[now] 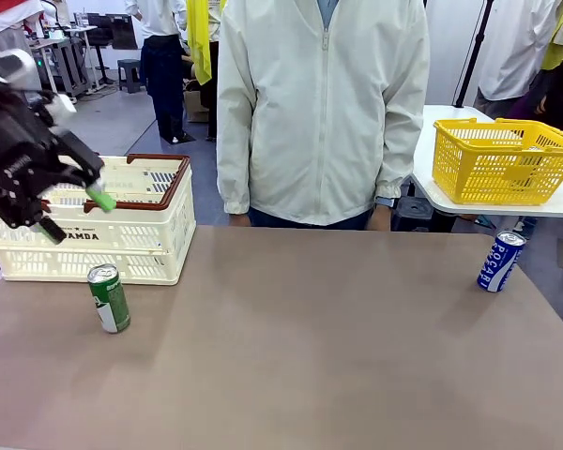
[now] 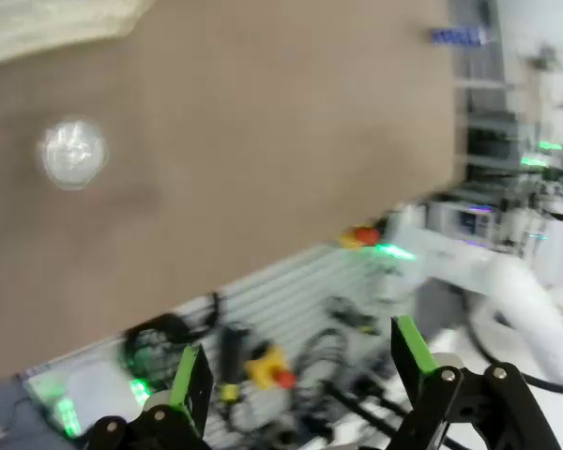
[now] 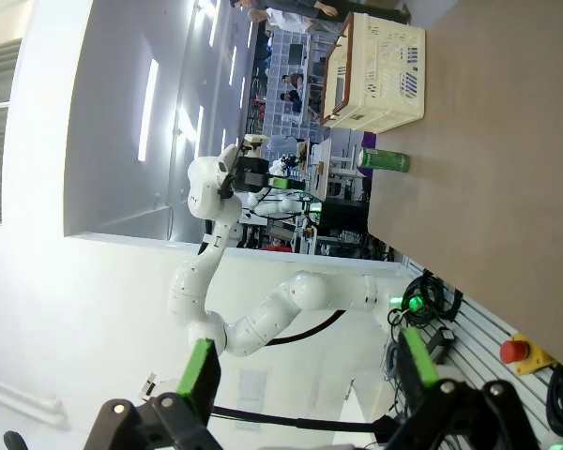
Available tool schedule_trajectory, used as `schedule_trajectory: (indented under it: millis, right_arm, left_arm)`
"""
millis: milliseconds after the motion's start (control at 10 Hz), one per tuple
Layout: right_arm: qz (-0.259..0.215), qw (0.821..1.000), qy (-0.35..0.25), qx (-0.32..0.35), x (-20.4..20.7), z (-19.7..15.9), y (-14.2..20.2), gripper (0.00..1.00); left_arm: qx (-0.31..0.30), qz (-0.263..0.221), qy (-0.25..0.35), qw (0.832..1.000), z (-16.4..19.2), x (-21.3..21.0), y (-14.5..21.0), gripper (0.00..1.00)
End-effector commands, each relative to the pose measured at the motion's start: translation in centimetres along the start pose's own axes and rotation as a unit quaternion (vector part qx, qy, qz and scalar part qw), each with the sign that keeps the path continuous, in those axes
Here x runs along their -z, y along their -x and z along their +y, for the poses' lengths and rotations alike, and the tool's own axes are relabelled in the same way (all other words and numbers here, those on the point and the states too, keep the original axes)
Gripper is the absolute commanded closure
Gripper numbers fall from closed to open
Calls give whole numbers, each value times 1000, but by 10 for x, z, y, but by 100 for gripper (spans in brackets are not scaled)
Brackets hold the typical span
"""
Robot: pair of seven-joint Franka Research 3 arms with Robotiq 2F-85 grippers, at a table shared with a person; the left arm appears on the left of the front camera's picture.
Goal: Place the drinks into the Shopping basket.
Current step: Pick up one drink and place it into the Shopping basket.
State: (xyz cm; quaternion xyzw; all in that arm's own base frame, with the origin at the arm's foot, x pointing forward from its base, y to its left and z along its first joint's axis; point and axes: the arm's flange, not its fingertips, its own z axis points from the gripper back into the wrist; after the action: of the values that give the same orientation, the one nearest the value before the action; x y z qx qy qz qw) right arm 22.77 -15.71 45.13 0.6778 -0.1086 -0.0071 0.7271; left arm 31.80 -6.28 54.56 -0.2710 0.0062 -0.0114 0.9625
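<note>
Front view: from the near edge, faces across the brown matte table (image 1: pixel 310 375) toward the person in a cream zip jacket (image 1: pixel 319 112). Left wrist view: high, faces down, blurred. Right wrist view: rolled sideways, distant. All three share the green slim metal can (image 1: pixel 108 298); front and right wrist views share the cream slotted plastic basket (image 1: pixel 131 234).
</note>
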Motion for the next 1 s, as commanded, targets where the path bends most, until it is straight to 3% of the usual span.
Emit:
schedule_trajectory:
  millis: [0, 100, 200, 400, 500, 600, 900]
  right_arm:
    - [3, 1000, 0, 4, 0, 3, 3, 0]
    - [3, 1000, 0, 4, 0, 3, 3, 0]
    - [3, 1000, 0, 4, 0, 3, 3, 0]
    - [3, 1000, 0, 4, 0, 3, 3, 0]
    - [3, 1000, 0, 4, 0, 3, 3, 0]
    - [3, 1000, 0, 4, 0, 3, 3, 0]
    - [3, 1000, 0, 4, 0, 3, 3, 0]
  left_arm:
    - [-29, -2, -297, 955, 23, 9, -3, 0]
    - [-42, -48, -290, 955, 23, 12, -1, 0]
    - [3, -3, -87, 996, 6, 9, -5, 0]
    - [3, -3, -87, 996, 6, 9, -5, 0]
    - [8, -13, -146, 989, 12, 12, -6, 0]
    - [-26, -59, -168, 984, 26, 28, -24, 0]
    - [-2, -115, -197, 974, 45, 69, -33, 0]
